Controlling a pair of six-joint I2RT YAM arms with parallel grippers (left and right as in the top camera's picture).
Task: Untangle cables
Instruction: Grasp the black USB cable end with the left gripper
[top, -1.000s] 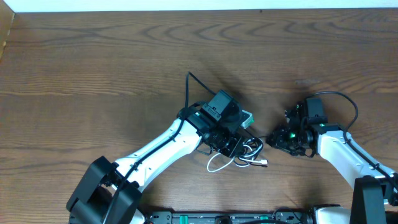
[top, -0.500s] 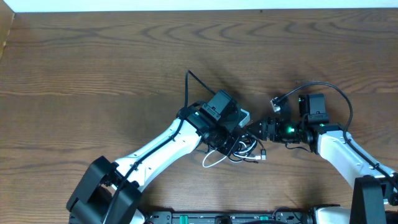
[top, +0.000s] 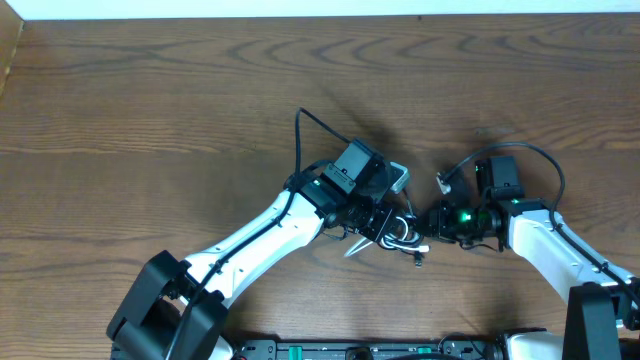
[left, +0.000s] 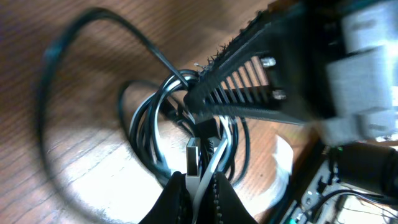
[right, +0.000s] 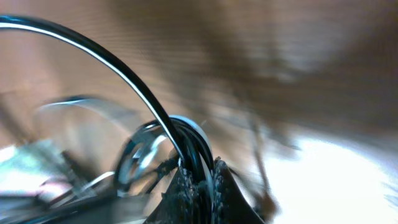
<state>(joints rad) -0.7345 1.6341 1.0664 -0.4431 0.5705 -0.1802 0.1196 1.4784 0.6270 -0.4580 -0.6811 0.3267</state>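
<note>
The left gripper (left: 198, 186) is pinching the silver plug end (left: 193, 154) of the white cable (top: 352, 247), while the right gripper (right: 199, 180) is clamping closed on strands of the black cable (right: 140, 93). The tangle (top: 402, 236) is sitting directly between them above the counter (top: 150, 100), touching both. Its long axis is running gripper to gripper, so neither arm is nearer, and drawing apart along that line looks likely.
</note>
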